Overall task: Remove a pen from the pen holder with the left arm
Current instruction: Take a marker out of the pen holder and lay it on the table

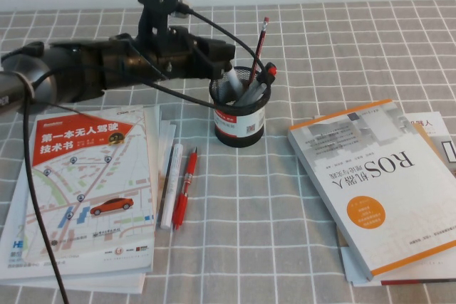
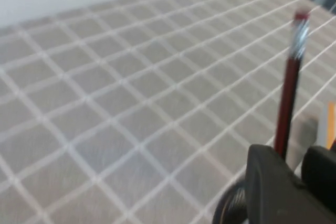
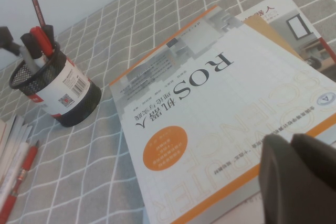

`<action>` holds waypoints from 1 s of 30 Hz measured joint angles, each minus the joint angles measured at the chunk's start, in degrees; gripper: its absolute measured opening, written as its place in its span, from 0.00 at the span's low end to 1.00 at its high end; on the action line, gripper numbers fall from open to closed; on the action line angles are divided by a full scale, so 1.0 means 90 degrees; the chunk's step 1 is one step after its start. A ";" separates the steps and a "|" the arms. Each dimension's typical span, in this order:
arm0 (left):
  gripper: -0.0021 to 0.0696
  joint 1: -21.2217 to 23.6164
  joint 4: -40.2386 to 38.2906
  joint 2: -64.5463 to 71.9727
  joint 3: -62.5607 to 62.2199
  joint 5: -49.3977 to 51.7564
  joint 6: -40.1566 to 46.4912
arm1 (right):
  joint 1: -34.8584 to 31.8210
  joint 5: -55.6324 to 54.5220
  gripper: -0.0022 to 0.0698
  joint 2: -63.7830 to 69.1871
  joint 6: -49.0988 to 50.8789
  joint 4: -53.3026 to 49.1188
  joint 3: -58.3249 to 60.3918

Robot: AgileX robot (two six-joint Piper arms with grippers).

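A black mesh pen holder (image 1: 241, 115) (image 3: 58, 90) stands mid-table with a red pencil (image 1: 261, 44) (image 2: 289, 93), a red pen (image 1: 269, 71) and grey pens in it. My left gripper (image 1: 228, 76) reaches in over the holder's left rim. In the left wrist view the left gripper (image 2: 299, 156) has its fingers close together, with a pale grey pen (image 2: 307, 132) in the narrow gap and the pencil rising just behind one finger. My right gripper (image 3: 294, 150) is shut with nothing in it, low off the near side of the ROS book (image 3: 210, 103), and is outside the high view.
The orange-and-white ROS book (image 1: 377, 176) lies right of the holder on loose papers. A stack of map booklets (image 1: 85, 183) lies at front left. Beside it, a white pen (image 1: 169, 186) and a red pen (image 1: 184, 186) lie on the checked cloth.
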 joint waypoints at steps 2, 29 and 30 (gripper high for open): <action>0.16 0.0000 0.0012 0.0000 -0.0210 0.0139 0.0000 | 0.0000 0.0000 0.01 0.0000 0.0000 0.0000 0.0000; 0.16 -0.0601 0.8408 -0.2114 -0.2234 0.3645 -0.8605 | 0.0000 0.0000 0.01 0.0000 0.0000 0.0005 0.0000; 0.16 -0.0626 0.8376 -0.2090 -0.2122 0.3653 -0.8742 | 0.0000 0.0000 0.01 0.0000 0.0000 0.0005 0.0000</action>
